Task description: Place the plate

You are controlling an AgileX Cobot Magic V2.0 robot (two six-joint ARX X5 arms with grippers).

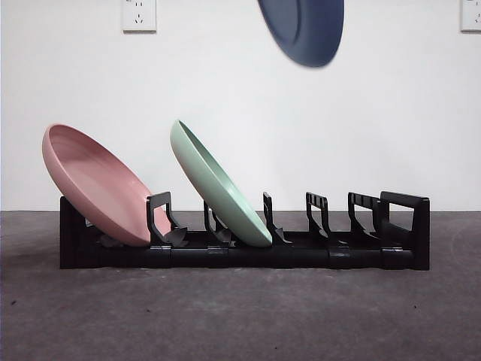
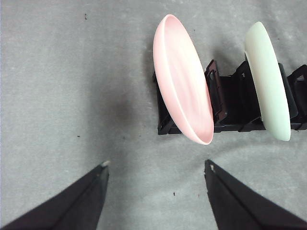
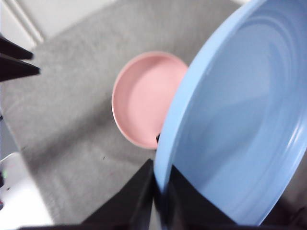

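Blue plate: you see its rim pinched in the right gripper, high above the black rack.
Tilt: it hangs on edge, slanted.
Left gripper: spread apart, holding nothing.

Two black jaws on the left gripper, flat and smooth, wide at the bottom and thin at the top like long triangles. A tiny pale spot on each pointy tip. Black jaws on the right gripper too, dark and plain, with straight edges, no screws, cables or marks to see.
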